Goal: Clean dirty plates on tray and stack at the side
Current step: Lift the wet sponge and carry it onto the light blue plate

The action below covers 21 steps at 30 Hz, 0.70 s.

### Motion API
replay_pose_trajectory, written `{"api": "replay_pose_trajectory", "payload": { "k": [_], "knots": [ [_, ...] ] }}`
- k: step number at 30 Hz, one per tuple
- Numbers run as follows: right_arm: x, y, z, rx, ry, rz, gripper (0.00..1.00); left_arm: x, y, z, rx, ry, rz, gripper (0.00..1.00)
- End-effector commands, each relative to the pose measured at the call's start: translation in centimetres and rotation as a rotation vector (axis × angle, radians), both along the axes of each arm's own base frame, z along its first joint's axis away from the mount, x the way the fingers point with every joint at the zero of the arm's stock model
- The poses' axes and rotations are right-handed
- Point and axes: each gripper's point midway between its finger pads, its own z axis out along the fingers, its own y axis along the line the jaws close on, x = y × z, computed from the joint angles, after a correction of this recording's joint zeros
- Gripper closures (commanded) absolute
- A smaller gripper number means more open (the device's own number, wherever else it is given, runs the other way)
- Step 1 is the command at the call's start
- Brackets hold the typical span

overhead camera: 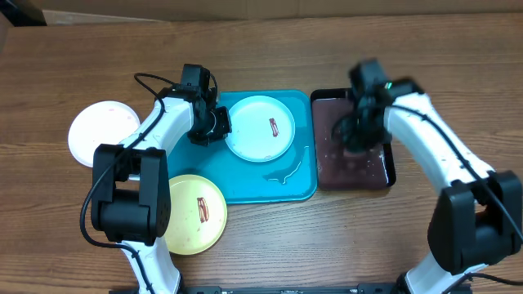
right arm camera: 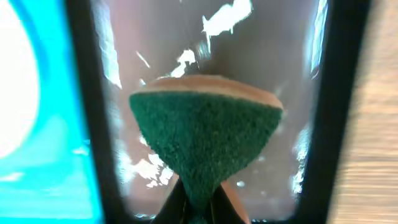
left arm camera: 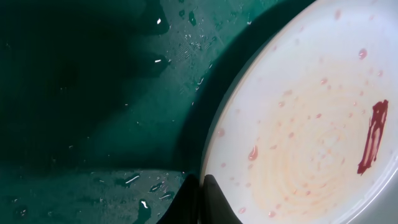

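While nipping the left rim of the light cyan plate (overhead camera: 253, 139) with the left gripper (overhead camera: 214, 124), fingers (left arm camera: 217, 208) closed almost together on that edge, pins it flat in the far half of the tray (overhead camera: 278, 189); carries the green sponge (right arm camera: 205, 140) in the right gripper (overhead camera: 359, 137), clamped tight on its narrow end, above the black tray (overhead camera: 368, 173) of brownish water just right of the tray. Turns, for the coming wipe, on 1 relation: red smear (overhead camera: 275, 128) lying right of the plate's centre, across from the left claw, long axis running near to far; hence closer to the right arm; probably calls for a move leftward over both rims. Counts 2 more plates off the tray on the table (overhead camera: 458, 49): white plate (overhead camera: 100, 131) to the left, yellow-green plate (overhead camera: 184, 224) near-left with its own smear, edge at the tray's near-left corner. Shows from the left wrist pinkish droplets (left arm camera: 252, 152) and faint swirl marks on the plate, lost from overhead; gives both arms' placing from overhead alone; confirms the sponge grip only from the right wrist.
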Motion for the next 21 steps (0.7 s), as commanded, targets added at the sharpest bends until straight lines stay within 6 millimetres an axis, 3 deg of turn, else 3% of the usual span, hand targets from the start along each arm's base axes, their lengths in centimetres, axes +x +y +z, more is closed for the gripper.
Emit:
{"api": "replay_pose_trajectory", "payload": {
  "k": [1,5,8,13,18,21],
  "knots": [
    [3.7,2.0,7.6,0.061,-0.194,0.038,0.96,0.3,0.0,-0.2,-0.009,0.002,-0.007,0.96],
    [5.5,7.3,13.9,0.273,-0.339,0.134,0.96,0.4,0.0,-0.2,-0.010,-0.001,-0.003,0.96],
    [5.8,10.1,15.2,0.322,-0.395,0.189,0.96,0.4,0.0,-0.2,-0.012,0.001,0.004,0.96],
    [6.2,13.9,12.9,0.252,-0.409,0.241,0.96,0.3,0.0,-0.2,-0.012,0.001,0.003,0.96],
    [7.2,15.1,8.1,-0.003,-0.418,0.247,0.96,0.4,0.0,-0.2,-0.012,0.001,0.003,0.96],
    [6.9,16.1,5.7,-0.058,-0.390,0.277,0.96,0.3,0.0,-0.2,-0.012,0.001,0.003,0.96]
  ]
}}
